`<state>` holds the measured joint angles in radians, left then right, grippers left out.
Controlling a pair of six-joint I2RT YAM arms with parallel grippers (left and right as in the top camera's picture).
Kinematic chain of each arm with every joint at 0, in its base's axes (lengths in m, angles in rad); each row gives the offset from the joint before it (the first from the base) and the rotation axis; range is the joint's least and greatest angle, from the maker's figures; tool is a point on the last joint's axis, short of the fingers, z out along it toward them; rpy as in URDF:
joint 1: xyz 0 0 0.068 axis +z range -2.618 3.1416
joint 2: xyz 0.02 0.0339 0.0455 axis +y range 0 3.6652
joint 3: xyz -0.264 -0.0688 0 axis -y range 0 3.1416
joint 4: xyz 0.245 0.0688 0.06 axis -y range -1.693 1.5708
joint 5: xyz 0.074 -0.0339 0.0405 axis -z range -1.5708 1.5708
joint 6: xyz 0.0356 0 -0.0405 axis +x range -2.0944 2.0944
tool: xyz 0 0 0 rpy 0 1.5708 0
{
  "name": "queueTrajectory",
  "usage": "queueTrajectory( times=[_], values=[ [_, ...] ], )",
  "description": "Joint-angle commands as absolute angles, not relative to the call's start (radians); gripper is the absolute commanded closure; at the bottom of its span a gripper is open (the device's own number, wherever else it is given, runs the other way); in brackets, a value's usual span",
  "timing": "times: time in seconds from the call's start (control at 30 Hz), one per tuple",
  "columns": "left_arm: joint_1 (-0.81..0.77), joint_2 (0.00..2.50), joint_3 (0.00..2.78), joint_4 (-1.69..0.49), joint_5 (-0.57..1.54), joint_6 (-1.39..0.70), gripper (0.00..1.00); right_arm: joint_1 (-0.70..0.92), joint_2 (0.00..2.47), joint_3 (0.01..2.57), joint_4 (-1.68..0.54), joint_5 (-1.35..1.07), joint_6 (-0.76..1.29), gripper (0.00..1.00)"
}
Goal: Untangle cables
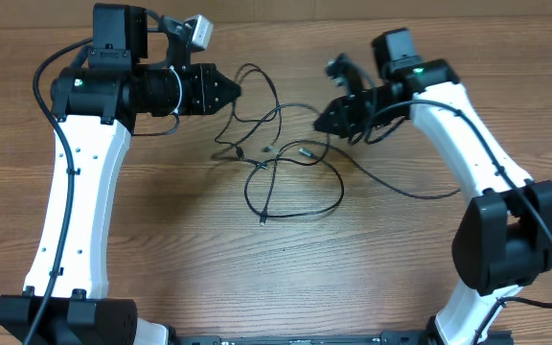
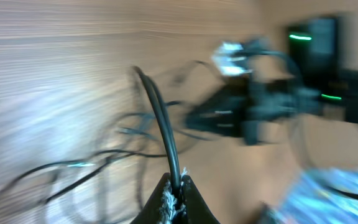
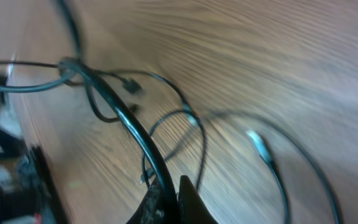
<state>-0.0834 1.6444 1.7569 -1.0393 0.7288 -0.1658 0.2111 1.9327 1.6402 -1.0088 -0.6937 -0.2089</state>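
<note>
L gripper (image 2: pixel 175 188) & R gripper (image 3: pixel 171 194) each pinched closed on cables (image 1: pixel 276 168), tangle spanning left-right btwn them.

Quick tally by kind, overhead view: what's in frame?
Cable tangle: 1, strand count unclear
Arms: 2 (left arm, right arm)
End effectors: 2 (left end effector, right end effector, both shut on cable tangle)
Total: 5

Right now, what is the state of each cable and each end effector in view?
cables: tangled, loose crossing loops hanging above the table, ends pulled toward both arms.
left end effector: shut, pinching one black cable.
right end effector: shut, pinching one black cable.
</note>
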Motion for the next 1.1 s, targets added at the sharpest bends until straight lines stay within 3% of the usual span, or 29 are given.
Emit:
queueTrajectory(
  times=[0.0,0.27,0.67,1.07],
  values=[
    [-0.077,1.644,1.776,-1.036,0.42,-0.229,0.96,0.149,1.851,1.671,-1.041,-0.596,-0.031,0.96],
    [-0.077,1.654,1.776,-1.041,0.235,-0.243,0.96,0.109,1.65,1.671,-1.056,-0.506,0.136,0.96],
    [-0.077,1.655,1.776,-1.049,0.146,-0.251,0.96,-0.008,1.341,1.772,-1.052,-0.508,0.337,0.96],
    [-0.077,1.665,1.775,-1.061,0.075,-0.247,0.96,-0.182,1.267,1.797,-1.108,-0.498,0.487,0.96]
  ],
)
